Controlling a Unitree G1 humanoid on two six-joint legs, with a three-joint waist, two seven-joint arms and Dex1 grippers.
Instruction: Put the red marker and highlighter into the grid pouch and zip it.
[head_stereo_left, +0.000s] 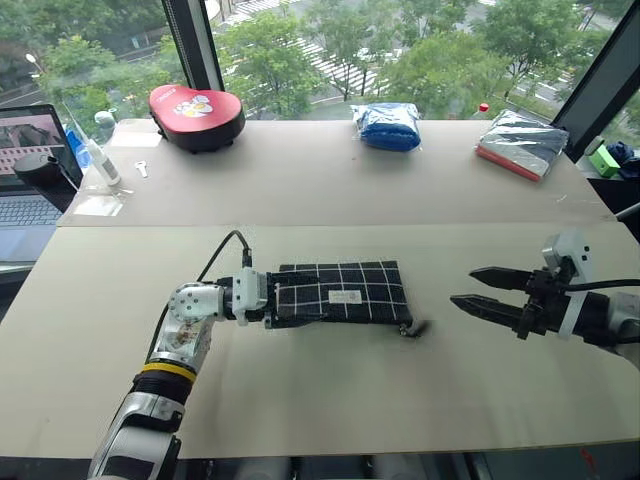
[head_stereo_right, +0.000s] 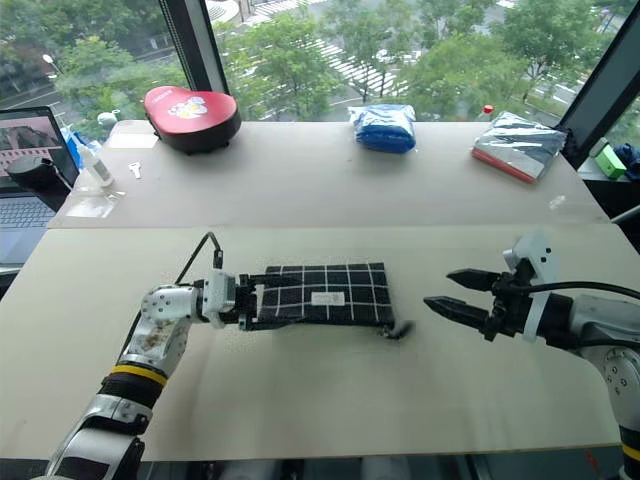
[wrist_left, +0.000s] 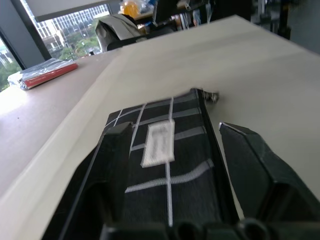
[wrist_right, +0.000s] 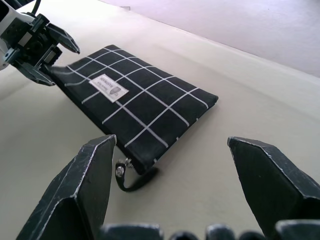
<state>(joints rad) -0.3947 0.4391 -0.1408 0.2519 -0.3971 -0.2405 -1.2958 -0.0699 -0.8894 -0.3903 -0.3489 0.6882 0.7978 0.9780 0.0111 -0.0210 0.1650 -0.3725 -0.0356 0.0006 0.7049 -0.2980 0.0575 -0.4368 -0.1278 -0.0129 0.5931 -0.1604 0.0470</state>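
Right wrist view: grid pouch (wrist_right: 140, 100), white label unreadable; left hand (head_stereo_left: 268, 298) and right hand (head_stereo_left: 478, 290) spread.

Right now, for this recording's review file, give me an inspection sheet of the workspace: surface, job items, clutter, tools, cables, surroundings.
Surface: near beige table, with a second table behind it.
Job's things: grid pouch lies flat, zipper strap at its right end; red marker and highlighter nothing seen.
Clutter: red case, blue bag, silver packet, laptop, all on or beside the far table.
Grippers: left tool open, its fingers either side of the pouch's left end; right tool open, apart from the pouch.
Cables: black cable at the left wrist.
Surroundings: windows with trees outside.
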